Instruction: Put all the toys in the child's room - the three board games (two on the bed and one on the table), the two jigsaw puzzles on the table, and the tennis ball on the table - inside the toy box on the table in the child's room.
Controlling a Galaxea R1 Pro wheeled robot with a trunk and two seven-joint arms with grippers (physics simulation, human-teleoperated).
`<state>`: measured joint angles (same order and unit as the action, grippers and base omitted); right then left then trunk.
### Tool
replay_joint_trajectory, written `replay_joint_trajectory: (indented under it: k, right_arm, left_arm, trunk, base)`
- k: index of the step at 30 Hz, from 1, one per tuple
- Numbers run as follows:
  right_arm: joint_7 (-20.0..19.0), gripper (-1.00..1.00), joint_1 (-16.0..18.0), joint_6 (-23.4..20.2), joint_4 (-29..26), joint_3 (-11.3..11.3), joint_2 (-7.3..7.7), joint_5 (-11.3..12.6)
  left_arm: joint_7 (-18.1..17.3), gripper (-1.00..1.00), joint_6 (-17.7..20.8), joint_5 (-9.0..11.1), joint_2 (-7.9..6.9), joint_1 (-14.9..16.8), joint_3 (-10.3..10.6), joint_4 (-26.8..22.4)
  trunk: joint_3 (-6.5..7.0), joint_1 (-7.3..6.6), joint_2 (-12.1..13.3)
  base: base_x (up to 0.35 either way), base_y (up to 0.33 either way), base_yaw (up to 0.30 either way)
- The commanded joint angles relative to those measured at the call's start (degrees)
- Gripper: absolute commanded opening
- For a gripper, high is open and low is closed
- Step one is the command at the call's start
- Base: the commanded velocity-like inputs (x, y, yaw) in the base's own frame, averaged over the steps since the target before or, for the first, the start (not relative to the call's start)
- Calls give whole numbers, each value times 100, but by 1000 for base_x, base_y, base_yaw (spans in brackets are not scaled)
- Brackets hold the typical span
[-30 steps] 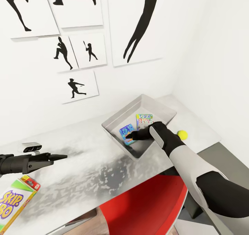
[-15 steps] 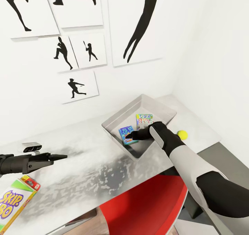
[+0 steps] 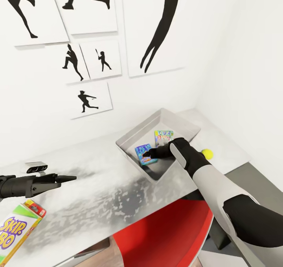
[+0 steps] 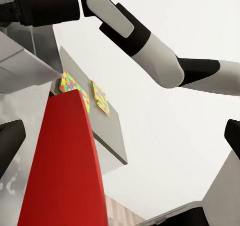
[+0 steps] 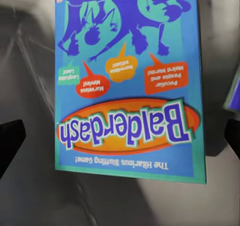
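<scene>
Toy box [image 3: 131, 138]: Balderdash box [image 3: 144, 153] shifted slightly inward; right claw [image 3: 148, 154] spread above it; left claw [image 3: 68, 178] open.

Right gripper [image 3: 146, 155] reaches forward with fingers spread wide; left gripper [image 3: 72, 177] extends level, fingers apart

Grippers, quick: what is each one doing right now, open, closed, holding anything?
Left gripper: open, it holds nothing.
Right gripper: open, fingertips apart, the Balderdash box lying free below it in the toy box.
</scene>
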<state>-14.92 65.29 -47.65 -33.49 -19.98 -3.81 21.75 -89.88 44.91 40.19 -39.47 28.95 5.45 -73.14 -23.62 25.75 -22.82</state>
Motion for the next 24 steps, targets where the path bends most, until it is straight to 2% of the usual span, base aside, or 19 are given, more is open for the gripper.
replay_joint_trajectory:
  k: [1, 12, 19, 24]
  right_arm:
    - [-35, 100, 6, -16, -5, -6, 2, -36]
    - [-37, 100, 10, -22, -33, -6, 3, -11]
    - [-37, 100, 2, -292, -527, 34, 37, 0]
    - [-37, 100, -72, -616, -1193, 347, 71, 3]
  left_arm:
    - [-12, 100, 61, 25, -8, 6, 18, 1]
    - [-12, 100, 57, 24, -8, 6, 18, 1]
    - [-12, 100, 58, 24, -8, 6, 18, 9]
    - [-12, 100, 56, 24, -8, 6, 18, 10]
  trunk:
    - [-1, 4, -10]
    - [101, 4, -10]
    - [166, 4, -10]
    - [214, 4, -10]
  base:
    - [0, 0, 0]
    - [0, 0, 0]
    - [0, 0, 0]
    - [0, 0, 0]
